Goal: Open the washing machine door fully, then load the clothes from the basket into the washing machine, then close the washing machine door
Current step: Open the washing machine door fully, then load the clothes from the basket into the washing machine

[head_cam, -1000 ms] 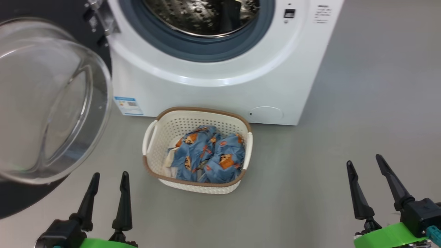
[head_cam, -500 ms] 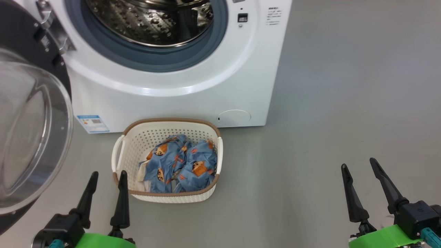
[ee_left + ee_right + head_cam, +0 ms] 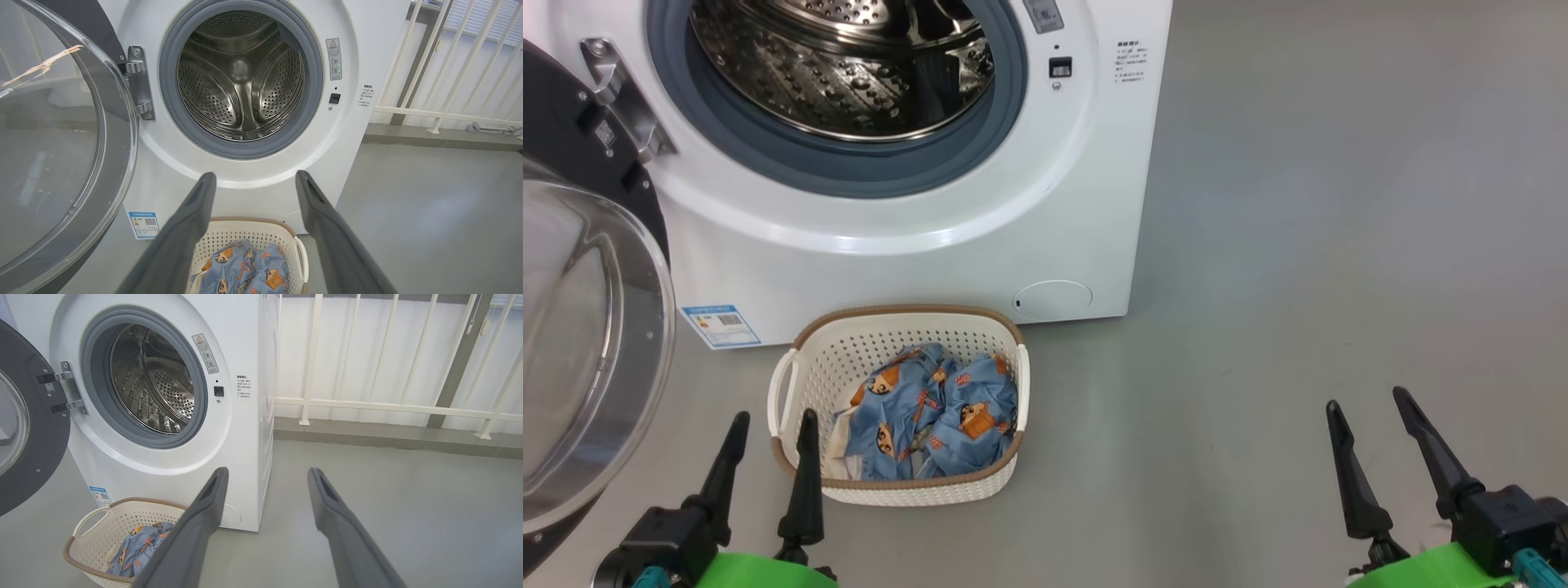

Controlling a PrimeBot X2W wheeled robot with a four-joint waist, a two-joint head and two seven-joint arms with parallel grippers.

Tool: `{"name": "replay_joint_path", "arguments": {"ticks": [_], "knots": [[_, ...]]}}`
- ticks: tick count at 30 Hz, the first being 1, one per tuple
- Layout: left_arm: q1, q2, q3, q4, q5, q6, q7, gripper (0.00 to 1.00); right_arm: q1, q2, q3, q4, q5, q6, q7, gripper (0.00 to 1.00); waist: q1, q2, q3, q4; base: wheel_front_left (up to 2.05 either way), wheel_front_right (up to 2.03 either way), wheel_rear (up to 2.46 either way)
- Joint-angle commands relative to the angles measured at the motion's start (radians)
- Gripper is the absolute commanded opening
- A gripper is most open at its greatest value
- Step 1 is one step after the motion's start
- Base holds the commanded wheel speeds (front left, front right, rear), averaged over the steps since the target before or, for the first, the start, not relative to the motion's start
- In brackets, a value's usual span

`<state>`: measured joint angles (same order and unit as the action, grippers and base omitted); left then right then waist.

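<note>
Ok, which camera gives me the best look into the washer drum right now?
The left wrist view: it looks almost straight into the drum, showing its back wall and whole opening. The head view looks down, cutting off the upper part; the right wrist view sees it at an angle.

washing machine (image 3: 915,261): top cut off at 12 o'clock, head view.
washing machine door (image 3: 580,343): cut off at 9 o'clock, same view.
blue label (image 3: 721,325): print too small to read.
basket (image 3: 98,535): right side hidden behind a finger of the right gripper (image 3: 267,470), 7 o'clock, right wrist view.
clothes (image 3: 245,273): lower part cut off at 6 o'clock, left wrist view.
</note>
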<state>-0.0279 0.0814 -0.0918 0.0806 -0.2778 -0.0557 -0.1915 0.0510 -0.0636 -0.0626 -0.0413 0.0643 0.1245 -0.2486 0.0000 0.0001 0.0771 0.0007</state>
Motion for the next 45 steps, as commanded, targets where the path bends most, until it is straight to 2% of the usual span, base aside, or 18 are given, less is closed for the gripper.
{"name": "replay_joint_path", "arguments": {"ticks": [1,28,45], "knots": [[-0.023,0.018,0.032,-0.017,-0.007,0.013,0.001,1.0,0.0,-0.003,0.024,-0.022,0.01,0.006,-0.012,1.0,0.0,-0.0001,-0.006,-0.001,0.0,0.0,0.0],[-0.006,0.034,0.012,-0.022,0.001,0.05,0.016,1.0,0.011,0.001,0.03,-0.019,0.013,0.006,-0.013,1.0,0.0,-0.0001,-0.023,0.002,0.04,-0.05,0.01],[-0.013,0.047,-0.011,-0.037,0.004,0.057,0.024,1.0,0.003,0.002,0.028,-0.021,0.017,0.006,-0.013,1.0,0.0,-0.0001,-0.009,0.007,1.47,-1.47,0.0]]}}
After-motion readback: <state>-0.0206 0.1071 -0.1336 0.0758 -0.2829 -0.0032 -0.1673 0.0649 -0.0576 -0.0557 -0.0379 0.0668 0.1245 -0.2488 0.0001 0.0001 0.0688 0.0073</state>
